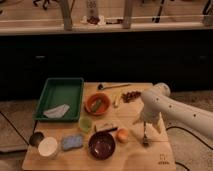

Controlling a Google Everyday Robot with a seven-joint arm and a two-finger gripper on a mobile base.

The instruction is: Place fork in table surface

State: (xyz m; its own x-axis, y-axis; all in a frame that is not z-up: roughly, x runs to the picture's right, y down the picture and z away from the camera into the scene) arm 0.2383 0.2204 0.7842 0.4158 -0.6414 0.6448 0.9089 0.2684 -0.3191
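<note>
The gripper (144, 126) hangs over the right side of the table surface (150, 159), clamped on the fork (145, 138), which stands upright with its lower end at or just above the wood. Just left lie a small orange ball (122, 134) and a dark bowl (102, 144).

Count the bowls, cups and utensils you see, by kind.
Bowls: 2 (orange bowl, brown bowl)
Cups: 3 (green cup, white cup, dark cup)
Utensils: 3 (long-handled utensil, stick utensil, fork)
Total: 8
The gripper is over the fork.
</note>
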